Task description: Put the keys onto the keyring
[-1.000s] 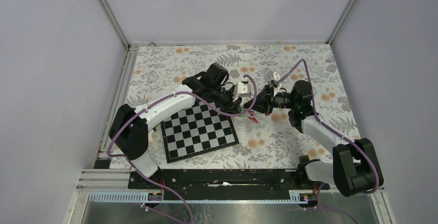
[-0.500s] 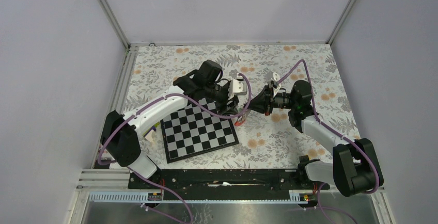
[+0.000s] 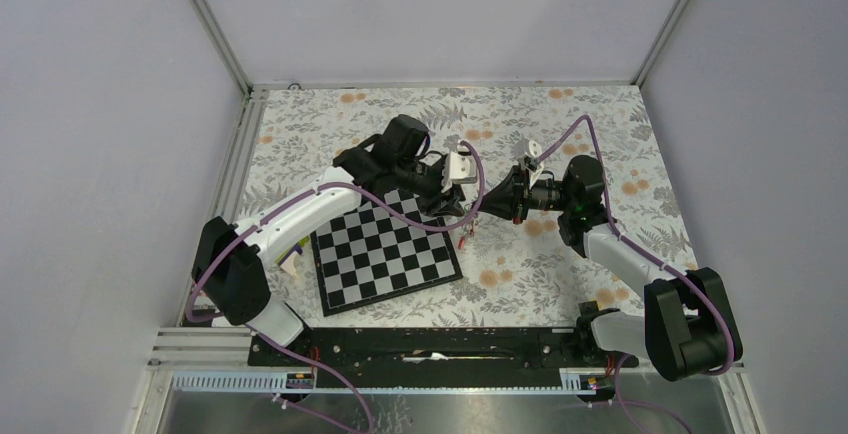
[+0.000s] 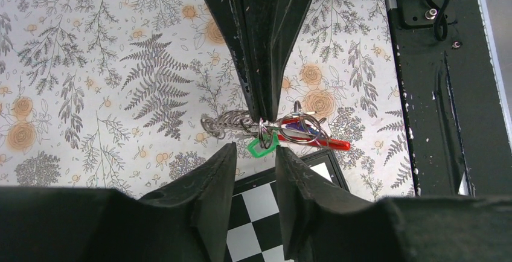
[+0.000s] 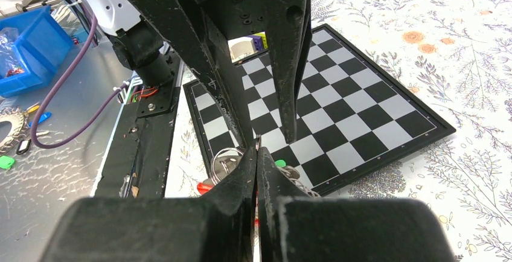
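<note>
2 grippers meet at board (image 3: 385, 254) corner: L gripper (image 4: 255, 156) spread, empty, tips near keys (image 4: 263, 146). Keys + red keyring (image 4: 331, 145) sit bunched just beside board. R gripper (image 4: 264, 116) pressed together, pinching bunch's wire ring.

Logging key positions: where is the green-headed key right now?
In the left wrist view, the small green plastic-headed key sits mid-frame at the tip of the shut right tool, beside the red curved keyring and off a corner of the black-and-white chessboard.
</note>
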Robot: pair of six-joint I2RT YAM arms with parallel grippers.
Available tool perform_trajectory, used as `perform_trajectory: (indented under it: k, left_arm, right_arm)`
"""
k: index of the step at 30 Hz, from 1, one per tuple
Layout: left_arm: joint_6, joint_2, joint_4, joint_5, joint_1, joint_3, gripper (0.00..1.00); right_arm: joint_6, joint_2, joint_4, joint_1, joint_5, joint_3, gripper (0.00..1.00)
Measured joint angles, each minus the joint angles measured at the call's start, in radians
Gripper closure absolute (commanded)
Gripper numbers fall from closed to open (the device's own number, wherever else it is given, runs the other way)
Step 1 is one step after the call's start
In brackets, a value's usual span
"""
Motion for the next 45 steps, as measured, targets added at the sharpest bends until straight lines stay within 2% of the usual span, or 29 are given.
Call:
perform_trajectory:
  k: [14,19,20,23,27,33,40,45]
  left_arm:
    - [-0.026,0.039,0.002,0.056,0.000,0.022,0.83]
    - [-0.034,0.041,0.002,0.063,0.000,0.022,1.00]
    - [-0.036,0.041,0.002,0.063,0.000,0.022,1.00]
    - [-0.033,0.041,-0.006,0.062,0.000,0.026,1.00]
    - [-0.021,0.049,-0.055,0.042,-0.004,0.054,1.00]
    - [0.016,0.077,-0.217,-0.100,-0.033,0.168,1.00]
    - [0.019,0.097,-0.365,-0.280,-0.109,0.294,1.00]
    - [-0.005,0.120,-0.407,-0.325,-0.127,0.346,1.00]
  right_arm:
    - [-0.008,0.000,-0.018,0.000,0.000,0.000,1.00]
    - [-0.014,0.000,-0.018,0.000,0.000,0.000,1.00]
    - [-0.016,0.000,-0.018,0.000,0.000,0.000,1.00]
    - [-0.027,0.000,-0.019,0.000,0.000,0.000,0.92]
    - [-0.068,-0.002,-0.039,0.002,0.004,0.001,0.72]
    - [-0.202,-0.025,-0.176,0.002,0.028,0.002,0.54]
    - [-0.210,-0.027,-0.187,0.002,0.024,0.002,0.50]
    - [-0.138,-0.027,-0.115,0.005,0.020,0.002,0.51]
